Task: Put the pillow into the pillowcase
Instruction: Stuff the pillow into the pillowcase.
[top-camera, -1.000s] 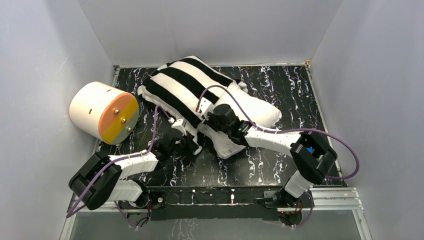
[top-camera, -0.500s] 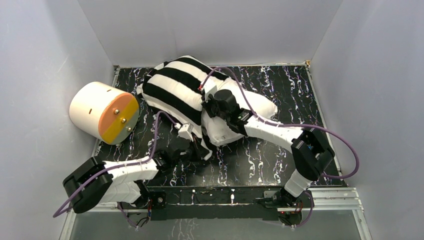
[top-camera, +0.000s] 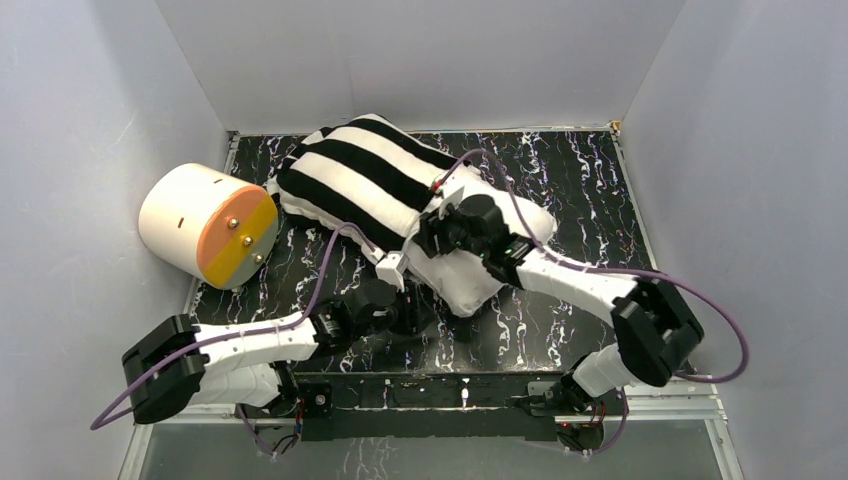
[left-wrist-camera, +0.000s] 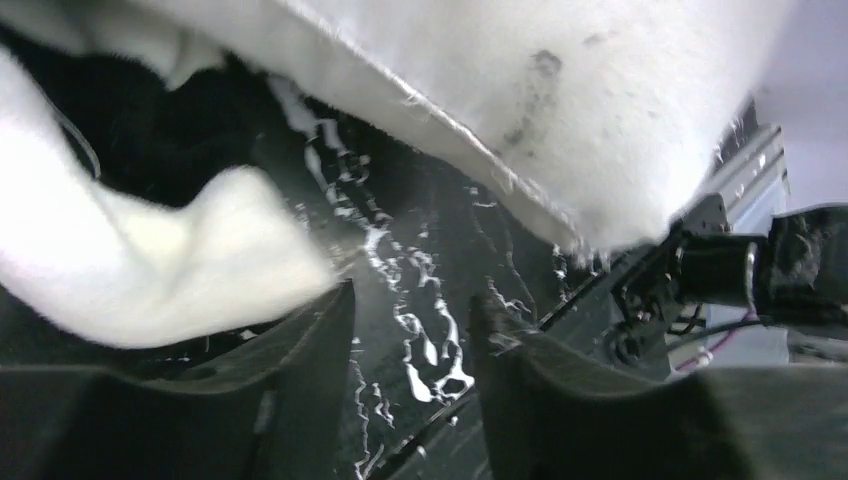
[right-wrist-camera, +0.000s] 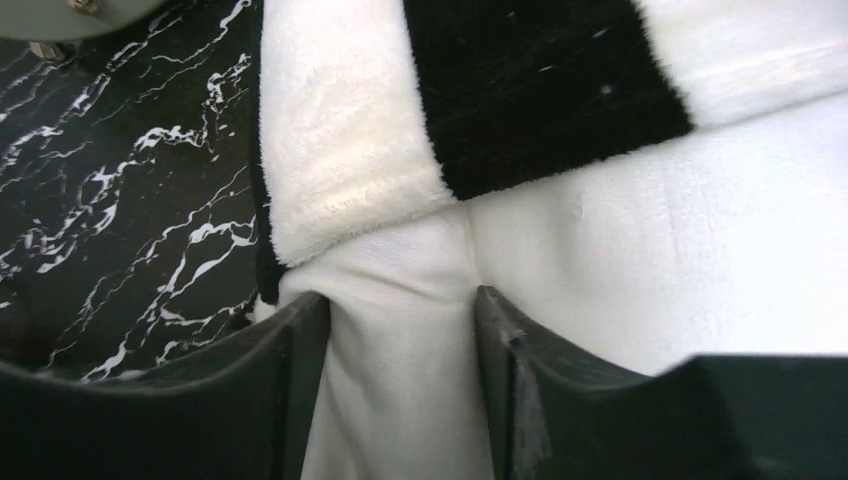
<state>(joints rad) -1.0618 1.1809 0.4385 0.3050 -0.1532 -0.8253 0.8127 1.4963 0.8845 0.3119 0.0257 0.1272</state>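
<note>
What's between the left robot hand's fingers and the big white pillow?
Only bare black marbled tabletop lies between the left gripper and the pillow, as the left wrist view shows. The jaws stand open and empty.

On the worktop (top-camera: 570, 180), rear centre-left: pillowcase (top-camera: 350, 175) over far-left part of pillow (top-camera: 458, 280), near-right end sticking out. Just left of pillowcase, at worktop's left edge: cylinder (top-camera: 205, 225). On pillow at pillowcase's mouth: right fingers (right-wrist-camera: 270, 370). Just left of pillow's near corner, low over worktop: left fingers (left-wrist-camera: 300, 380).
</note>
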